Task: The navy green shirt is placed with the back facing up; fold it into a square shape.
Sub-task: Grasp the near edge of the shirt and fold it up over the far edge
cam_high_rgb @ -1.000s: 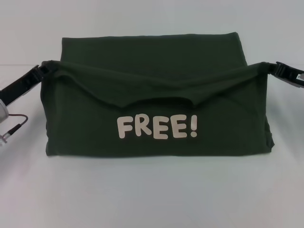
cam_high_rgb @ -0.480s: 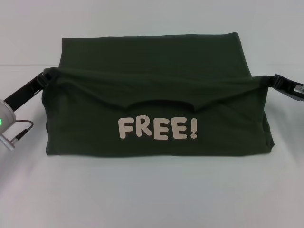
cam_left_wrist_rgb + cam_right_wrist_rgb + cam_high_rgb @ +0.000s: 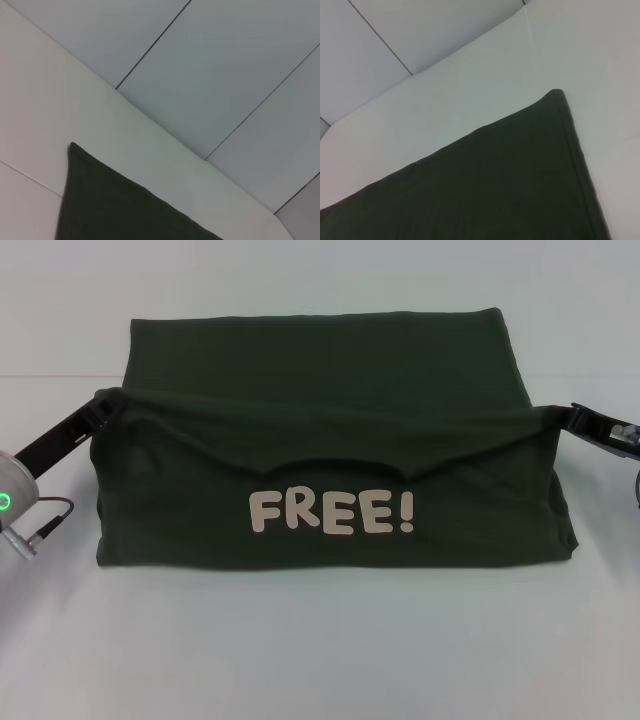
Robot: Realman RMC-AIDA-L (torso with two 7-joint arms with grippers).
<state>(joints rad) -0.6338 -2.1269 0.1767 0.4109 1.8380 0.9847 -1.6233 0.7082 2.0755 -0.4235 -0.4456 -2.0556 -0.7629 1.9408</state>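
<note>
— Where is the shirt (image 3: 330, 440) lying?

— Flat on the white table (image 3: 320, 640) in front of me. Nearest me is its folded edge, then white letters (image 3: 331, 511) reading FREE!, then the flap I hold up, and farthest off the flat back panel.

— And your claws?

— My left claw (image 3: 95, 412) pinches one corner of that raised flap, my right claw (image 3: 572, 416) the other, both clamped on cloth. The pinch itself is small from the head camera, so I judge it by the cloth hanging taut between them.

— How will it handle?

— Soft and light, I'd say; the flap sags in the middle. It likely slips little. The corners seem the best hold, kept level so the fold lands square.
</note>
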